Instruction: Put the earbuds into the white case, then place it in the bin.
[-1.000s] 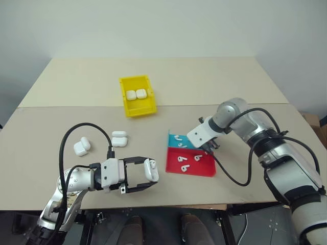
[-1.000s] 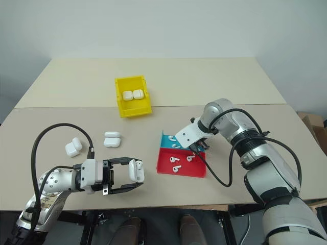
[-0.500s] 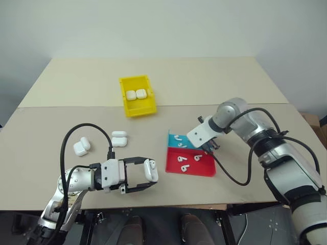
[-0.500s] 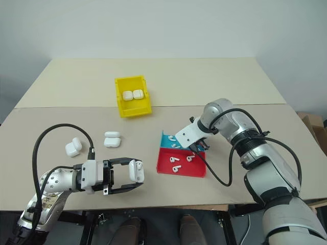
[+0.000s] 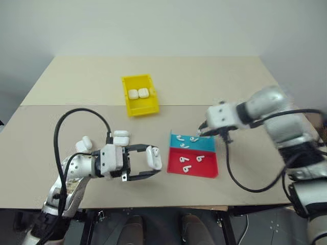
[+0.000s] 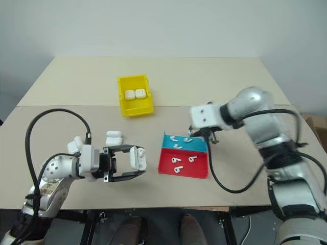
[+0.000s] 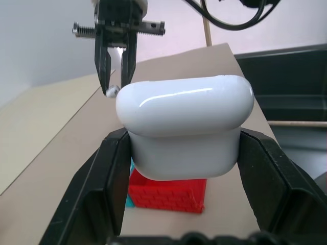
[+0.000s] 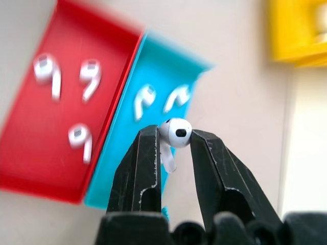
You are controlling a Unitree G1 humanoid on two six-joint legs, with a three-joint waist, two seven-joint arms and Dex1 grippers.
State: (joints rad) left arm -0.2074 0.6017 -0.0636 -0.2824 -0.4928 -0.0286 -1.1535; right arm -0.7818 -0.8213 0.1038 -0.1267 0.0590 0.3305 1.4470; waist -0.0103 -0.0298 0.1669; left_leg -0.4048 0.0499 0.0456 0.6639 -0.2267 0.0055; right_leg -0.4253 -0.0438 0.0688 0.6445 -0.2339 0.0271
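My left gripper (image 5: pixel 151 162) is shut on a white case (image 5: pixel 152 157) and holds it above the table's front left, pointing toward the tray. The left wrist view has that case (image 7: pixel 184 130) clamped between both black fingers. My right gripper (image 5: pixel 200 131) hovers over the tray's far edge, shut on one of the earbuds (image 8: pixel 175 133), whose stem hangs down between the fingers. Several more earbuds (image 5: pixel 185 160) lie in the red and teal tray (image 5: pixel 207 171). The yellow bin (image 5: pixel 127 97) sits further back with two cases (image 5: pixel 138 93) inside.
Loose white cases lie on the table to the left of my left gripper: one close by and another (image 5: pixel 83 144) farther left. A black cable loops over my left arm, and another hangs from my right wrist near the tray.
My right gripper has lifted off the tray with an earbud between its fingers and its wrist has turned. My left gripper has risen a little, still holding the case.
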